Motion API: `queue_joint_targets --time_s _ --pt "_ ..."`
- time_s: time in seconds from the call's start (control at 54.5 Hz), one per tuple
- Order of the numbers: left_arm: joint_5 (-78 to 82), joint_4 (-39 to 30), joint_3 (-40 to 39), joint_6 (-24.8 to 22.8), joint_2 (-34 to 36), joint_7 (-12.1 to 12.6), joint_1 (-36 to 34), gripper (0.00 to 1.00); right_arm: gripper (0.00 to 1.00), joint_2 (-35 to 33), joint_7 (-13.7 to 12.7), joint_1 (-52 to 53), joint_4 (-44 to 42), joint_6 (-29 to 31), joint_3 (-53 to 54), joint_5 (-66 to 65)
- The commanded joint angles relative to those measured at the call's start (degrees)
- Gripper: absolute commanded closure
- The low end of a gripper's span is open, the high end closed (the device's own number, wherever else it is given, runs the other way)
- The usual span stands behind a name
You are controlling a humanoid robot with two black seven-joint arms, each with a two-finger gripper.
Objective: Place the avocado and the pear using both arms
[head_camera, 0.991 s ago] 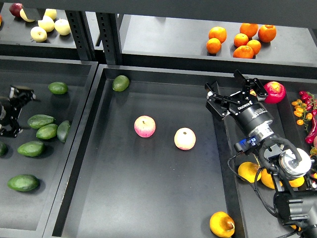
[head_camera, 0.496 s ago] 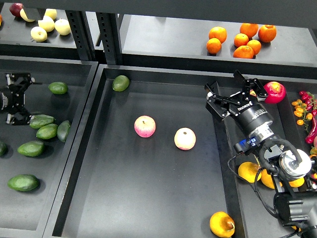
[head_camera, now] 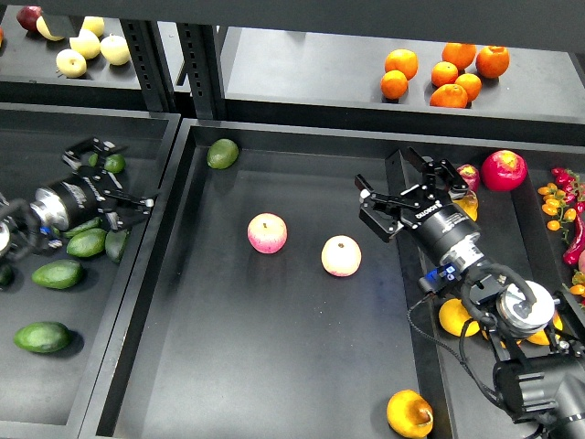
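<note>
Both arms shifted since the last look: my left tool [head_camera: 108, 178] swung in from the far left edge toward the middle of the left tray [head_camera: 137, 274], and my right tool [head_camera: 402, 190] slid left and a bit down, now hanging over the right wall of the big center tray [head_camera: 274, 384]. Both have their fingers spread wide with nothing between them. The avocado [head_camera: 41, 337] I'd go for sits in the center tray, at its back left corner, well apart from the left tool, which is up by the cluster of paler avocados [head_camera: 87, 242]. The pear [head_camera: 409, 413] lies at the bottom edge, right of center, inside the center tray near its right wall. My guess: the avocado is firm but smooth and slick, so grab across its fat middle, not the tapered end. The pear looks plump and probably bruises easily, so squeeze gently around the belly and skip the neck. The two apples [head_camera: 267, 233] mid-tray aren't in the way.
</note>
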Motion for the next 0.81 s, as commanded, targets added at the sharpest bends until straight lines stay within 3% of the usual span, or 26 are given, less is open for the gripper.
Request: queue_joint_targets --time_s 0.0,0.257,0.404,0.642,0.789 --pt "-1.31 -0.81 -5.89 -0.01 -4.21 -0.01 2.58 0.01 0.00 -2.25 -1.47 0.70 0.08 -0.01 -1.67 -0.13" --pt "-4.12 -1.69 -11.69 -0.01 -10.89 -0.01 6.36 0.01 0.00 -8.32 -2.53 3.43 0.08 -0.01 -7.56 -0.40" --pt "-4.65 -3.97 -14.16 -0.01 -13.79 -0.01 8.82 0.01 0.00 -12.62 -5.08 6.06 0.08 -0.01 -11.51 -0.49" --pt "-4.65 -12.05 -17.67 -0.01 -16.78 -0.01 14.53 0.01 0.00 -23.34 -5.57 16.34 1.22 -0.10 -29.43 -0.13" --pt "-4.65 -13.38 -17.85 -0.01 -16.78 -0.01 15.76 0.01 0.00 -27.13 -5.57 23.99 1.93 -0.10 -41.04 -0.13"
